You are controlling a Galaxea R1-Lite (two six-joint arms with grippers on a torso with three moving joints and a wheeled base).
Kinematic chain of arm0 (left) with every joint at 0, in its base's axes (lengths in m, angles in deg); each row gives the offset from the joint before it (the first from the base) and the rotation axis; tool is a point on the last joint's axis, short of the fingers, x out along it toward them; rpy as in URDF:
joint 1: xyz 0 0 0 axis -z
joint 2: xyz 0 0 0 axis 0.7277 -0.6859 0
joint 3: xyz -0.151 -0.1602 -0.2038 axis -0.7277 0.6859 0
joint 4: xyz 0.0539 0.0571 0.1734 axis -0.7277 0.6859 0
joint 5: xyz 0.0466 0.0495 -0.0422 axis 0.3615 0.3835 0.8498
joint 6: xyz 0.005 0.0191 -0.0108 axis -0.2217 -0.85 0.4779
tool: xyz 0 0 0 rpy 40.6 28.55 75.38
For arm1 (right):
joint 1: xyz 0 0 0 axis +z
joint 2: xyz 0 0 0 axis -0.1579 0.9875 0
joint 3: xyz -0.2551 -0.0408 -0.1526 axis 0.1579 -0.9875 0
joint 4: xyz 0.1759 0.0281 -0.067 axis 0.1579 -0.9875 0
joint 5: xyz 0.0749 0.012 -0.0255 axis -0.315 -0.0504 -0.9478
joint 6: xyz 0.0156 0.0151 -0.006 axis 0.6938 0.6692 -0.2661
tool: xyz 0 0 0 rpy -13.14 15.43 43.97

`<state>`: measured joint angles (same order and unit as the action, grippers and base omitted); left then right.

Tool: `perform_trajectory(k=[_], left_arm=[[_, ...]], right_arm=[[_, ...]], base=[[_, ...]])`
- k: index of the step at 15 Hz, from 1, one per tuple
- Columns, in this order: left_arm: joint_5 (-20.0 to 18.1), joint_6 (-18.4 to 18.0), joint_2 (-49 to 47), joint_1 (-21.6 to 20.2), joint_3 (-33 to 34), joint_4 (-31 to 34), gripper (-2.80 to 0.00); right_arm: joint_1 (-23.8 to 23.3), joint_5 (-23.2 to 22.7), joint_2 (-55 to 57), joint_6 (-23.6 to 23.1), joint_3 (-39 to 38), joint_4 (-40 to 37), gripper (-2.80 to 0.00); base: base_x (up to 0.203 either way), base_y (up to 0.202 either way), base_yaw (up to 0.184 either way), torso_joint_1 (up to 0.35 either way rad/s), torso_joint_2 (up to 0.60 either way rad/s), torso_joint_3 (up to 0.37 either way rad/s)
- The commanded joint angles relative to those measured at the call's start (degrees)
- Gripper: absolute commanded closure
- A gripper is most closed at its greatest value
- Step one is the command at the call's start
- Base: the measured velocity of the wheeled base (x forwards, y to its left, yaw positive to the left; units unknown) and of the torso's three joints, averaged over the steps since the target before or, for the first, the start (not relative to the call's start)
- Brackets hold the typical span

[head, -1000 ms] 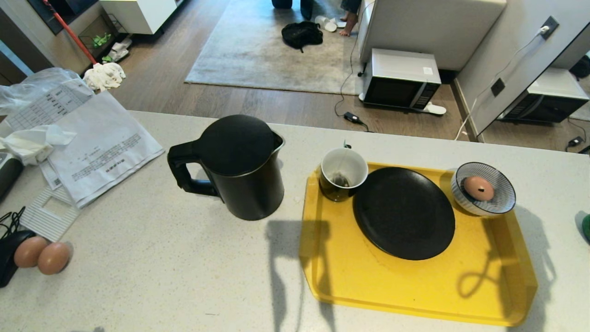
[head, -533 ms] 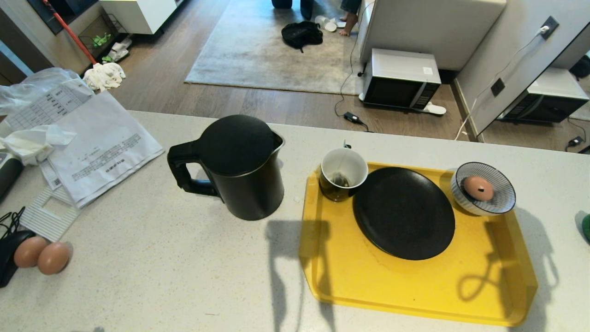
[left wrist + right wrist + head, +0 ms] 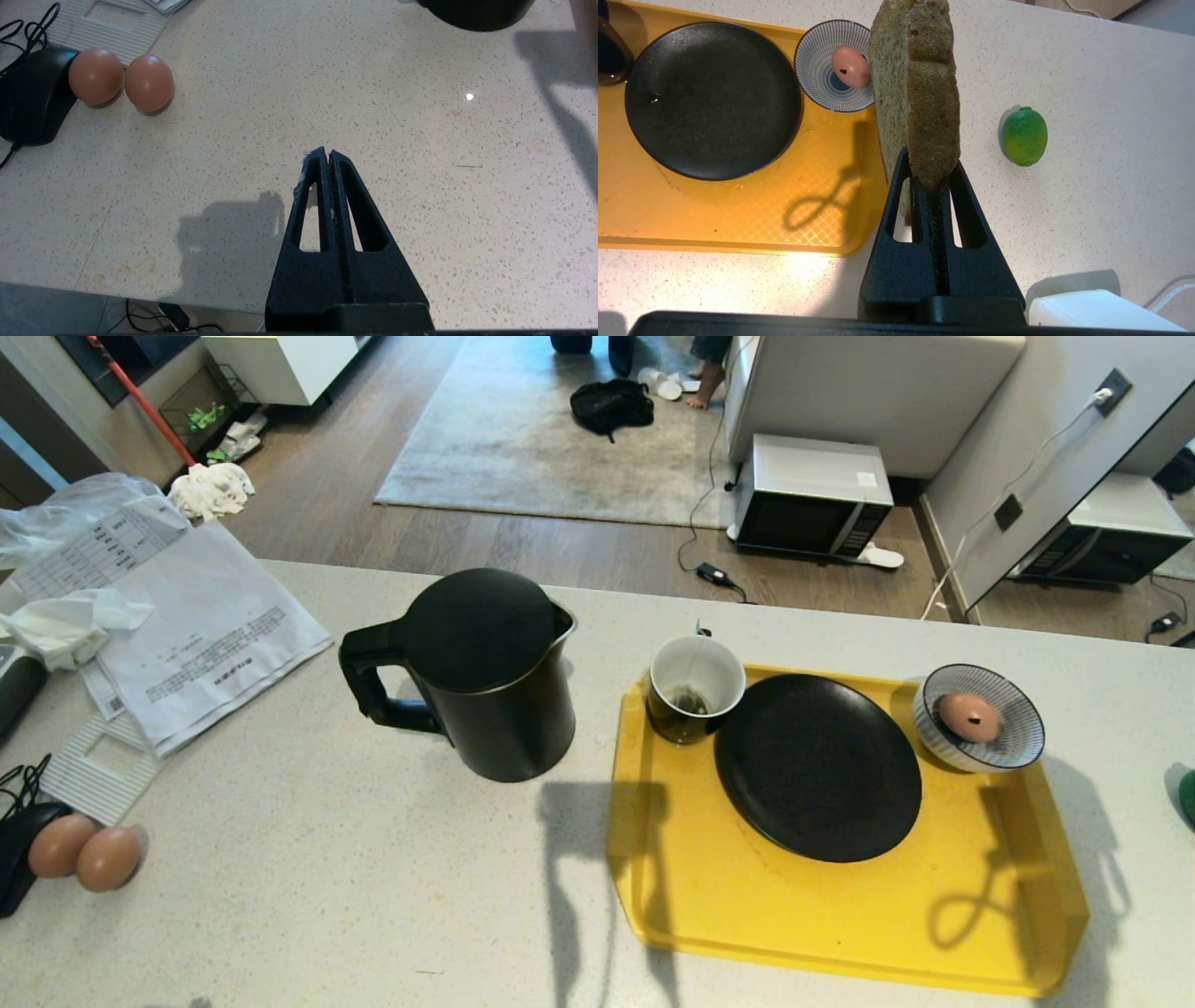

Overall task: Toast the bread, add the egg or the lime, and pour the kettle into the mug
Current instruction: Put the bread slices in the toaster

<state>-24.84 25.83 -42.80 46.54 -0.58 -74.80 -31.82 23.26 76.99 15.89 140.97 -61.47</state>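
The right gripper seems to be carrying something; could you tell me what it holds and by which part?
The right gripper is shut on the bread, pinching one edge of the slice, which stands on edge.

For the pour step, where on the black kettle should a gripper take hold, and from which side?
Grip the kettle by its loop handle, coming in from the robot's left. The handle juts out on that side, away from the yellow tray, with an open gap for fingers. The spout faces the mug, so a handle grip probably suits tipping that way.

A home: kettle [image 3: 481, 672] on counter [image 3: 308, 859], rug [image 3: 541, 429] beyond.
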Motion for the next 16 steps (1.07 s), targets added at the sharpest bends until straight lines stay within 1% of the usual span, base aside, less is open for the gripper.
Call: perform_trajectory(k=[1,3,7,8,16], left_arm=[[0.02,0.02,0.0,-0.02,0.05,-0.03,0.0],[0.07,0.02,0.0,-0.02,0.04,0.02,0.0],[0.06,0.02,0.0,-0.02,0.04,-0.05,0.0],[0.03,0.02,0.0,-0.02,0.05,-0.03,0.0],[0.08,-0.07,0.0,-0.02,-0.04,-0.06,0.0]], right_arm=[[0.14,-0.25,2.17,0.06,0.17,-0.18,0.0],[0.14,-2.28,3.79,0.05,0.73,-0.05,0.0],[0.14,-2.82,5.09,-0.06,0.64,-0.05,0.0],[0.14,-3.57,5.18,-0.06,0.66,-0.05,0.0],[0.14,-3.87,4.65,-0.06,-0.07,-0.22,0.0]], base=[[0.0,0.0,0.0,0.0,0.0,0.0],[0.0,0.0,0.0,0.0,0.0,0.0],[0.0,0.0,0.0,0.0,0.0,0.0],[0.0,0.0,0.0,0.0,0.0,0.0],[0.0,0.0,0.0,0.0,0.0,0.0]])
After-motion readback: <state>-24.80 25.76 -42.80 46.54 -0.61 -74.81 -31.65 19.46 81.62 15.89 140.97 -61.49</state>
